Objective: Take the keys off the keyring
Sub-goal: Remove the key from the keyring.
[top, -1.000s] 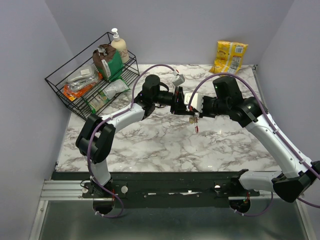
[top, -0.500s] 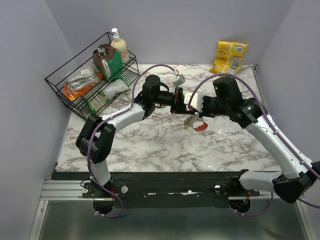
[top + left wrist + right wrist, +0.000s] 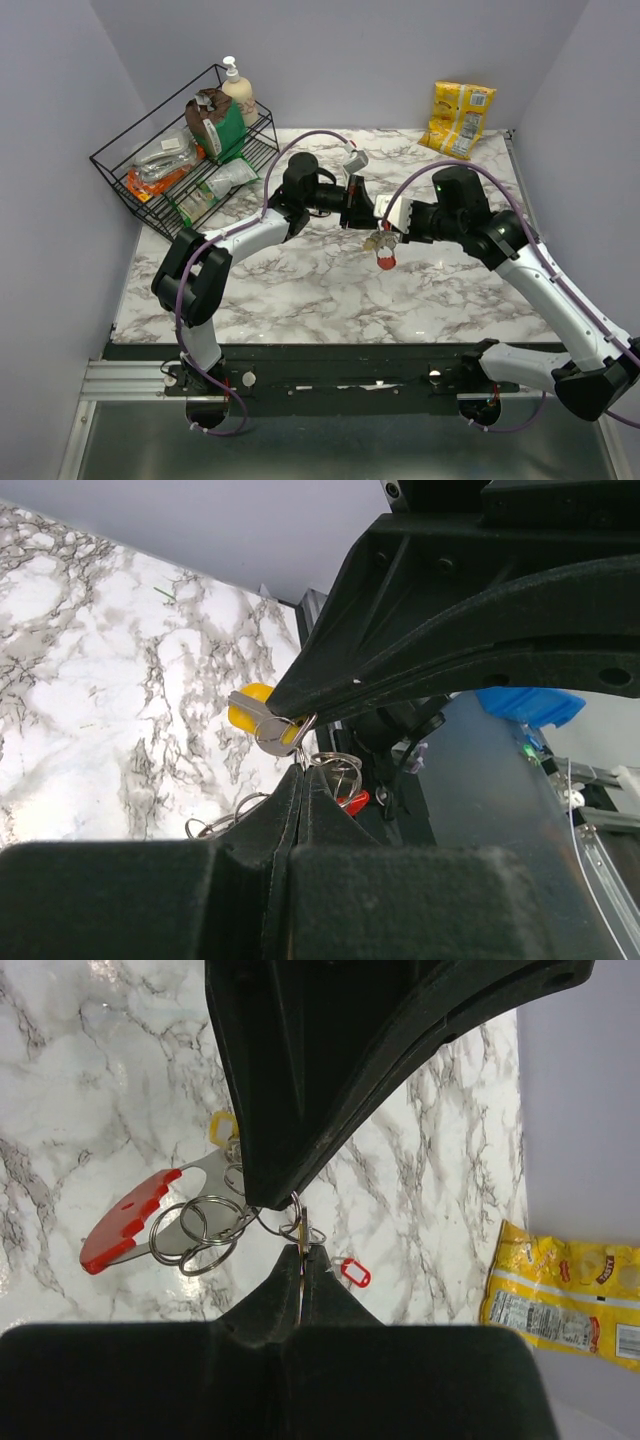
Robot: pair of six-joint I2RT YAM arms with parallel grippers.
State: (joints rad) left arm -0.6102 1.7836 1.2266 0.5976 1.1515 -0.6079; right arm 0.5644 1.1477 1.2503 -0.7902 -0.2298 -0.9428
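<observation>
My left pincer point(image 3: 298, 778) was clenched, fingers flat together, with a loop of thin wire from the bunch point(image 3: 376, 242) nipped at their tip. My right pincer point(image 3: 301, 1252) was clenched too, on a thin strip of metal seen edge-on. Whether that was ring wire or a key's blade I couldn't tell. The two tips met nose to nose, nearly touching, with the bunch hanging between and just below them, in the air over the middle of the table point(image 3: 300, 290).

Out from the tips, the keyring point(image 3: 195, 1230) showed as several wire rings looped through one another. Its red loop point(image 3: 125, 1222) hung lowest. A yellow-headed key point(image 3: 252, 712) sat just beside the tip of my right finger. The other keys point(image 3: 372, 238) were bunched too tight to count. A small red tag point(image 3: 352, 1272) showed apart from the bunch. I couldn't say whether it lay on the marble.

I judged this as the start of a separation: both grips set, no key from the bunch yet off. The next move called for one pincer to hold the ring steady while the other worked a key round the split coil and out. It had to be a small twist and pull, not a tug. With grips this thin, the wire could easily slip out and the whole bunch drop.
</observation>
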